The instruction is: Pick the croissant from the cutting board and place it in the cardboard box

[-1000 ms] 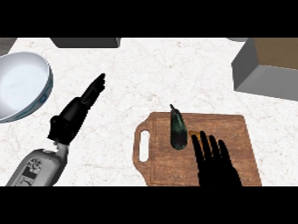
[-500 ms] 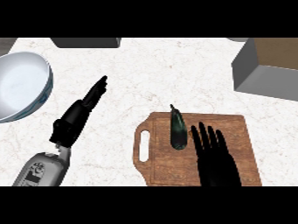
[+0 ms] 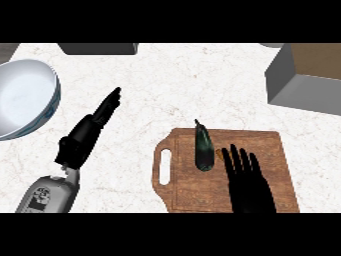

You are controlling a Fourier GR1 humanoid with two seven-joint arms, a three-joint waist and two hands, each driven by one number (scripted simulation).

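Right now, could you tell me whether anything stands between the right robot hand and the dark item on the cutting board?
The croissant does, partly hidden by the fingers: the right robot hand lies open just right of the dark elongated item on the cutting board.

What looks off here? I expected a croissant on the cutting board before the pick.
The croissant is there, mostly hidden under the right hand's fingers. The cutting board also holds a dark green, elongated, eggplant-like object, pointed at its far end. The right hand is open beside it. The cardboard box sits far right; nothing looks spilled or damaged.
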